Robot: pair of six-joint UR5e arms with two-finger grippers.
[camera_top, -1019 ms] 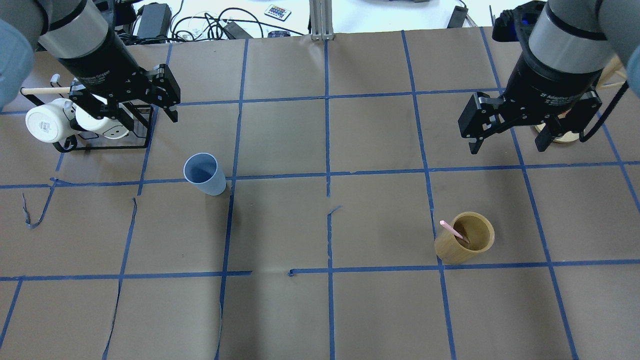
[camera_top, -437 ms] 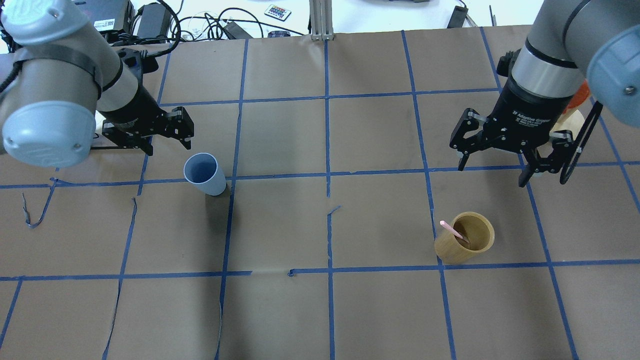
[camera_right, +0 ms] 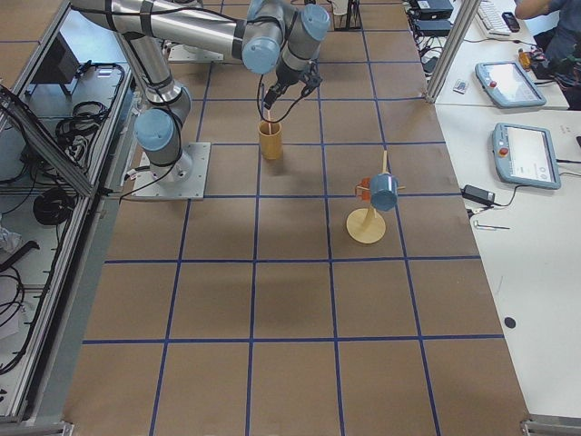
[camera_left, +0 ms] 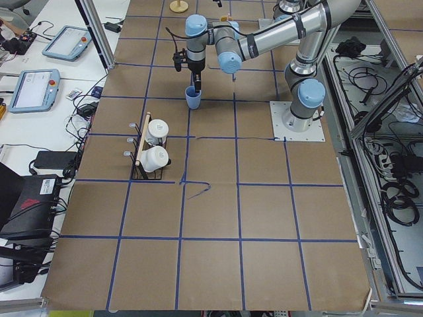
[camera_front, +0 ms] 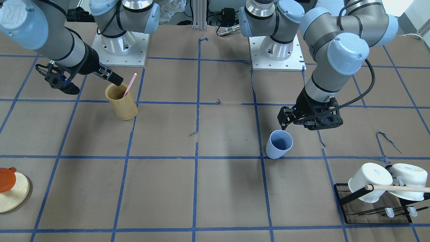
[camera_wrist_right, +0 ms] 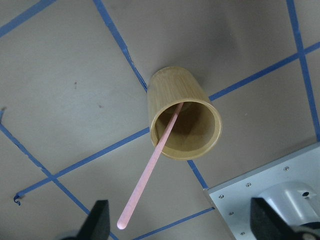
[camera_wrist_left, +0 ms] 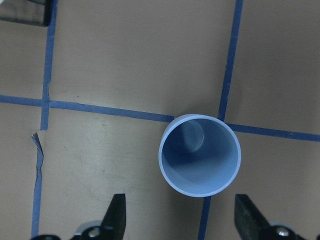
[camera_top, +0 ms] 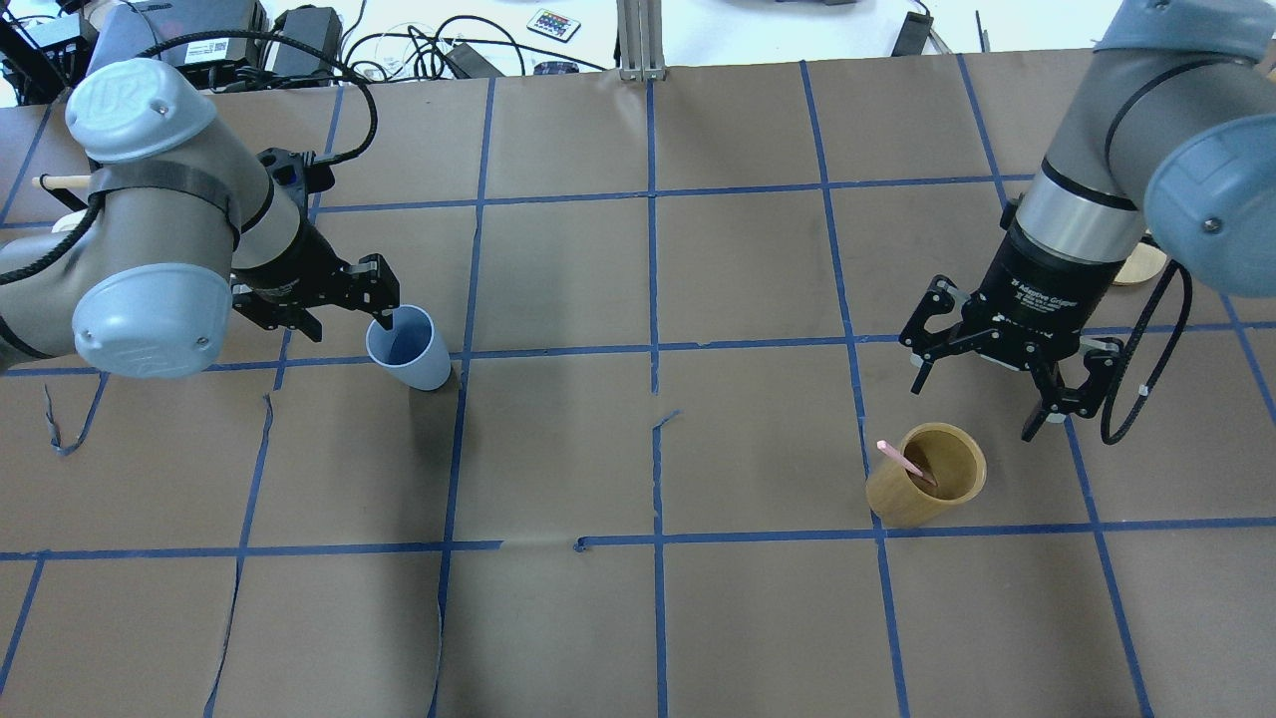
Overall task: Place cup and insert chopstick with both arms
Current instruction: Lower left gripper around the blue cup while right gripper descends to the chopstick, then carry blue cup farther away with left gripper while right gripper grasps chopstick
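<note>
- The left gripper (camera_top: 345, 323) has its jaws spread wide with nothing between them.
- The blue cup (camera_top: 404, 345) stands upright on the table just in front of those jaws. In the left wrist view it sits past the fingertips, roughly midway across the gap and a touch toward the finger at the right of that view.
- From overhead one fingertip overlaps the cup's rim. Whether it actually touches, I cannot tell.
- The cup is empty, and its round bottom shows through the mouth.
- The right gripper (camera_top: 975, 409) is also wide open and empty-handed, hanging above the table.
- The bamboo cup (camera_top: 927, 489) stands upright ahead of and below the right jaws, apart from both fingers. In the right wrist view it lies well beyond the fingertips, about centred on the gap.
- The pink chopstick (camera_top: 903, 460) is in the bamboo cup, with its lower end inside and its shaft leaning over the rim. Its free end slants back toward the right jaws and comes closest to the finger at the left of the right wrist view. Nothing grips it.
- Both cups rest on the brown paper table cover (camera_top: 758, 618), which is marked off in squares with blue tape.
- Off beyond the left gripper, away from the open side of its jaws, a black wire rack (camera_front: 346, 199) carries two white mugs (camera_front: 369, 183) on a wooden dowel.
- Out past the right gripper is a round wooden stand (camera_front: 13, 195) with something orange on it.
</note>
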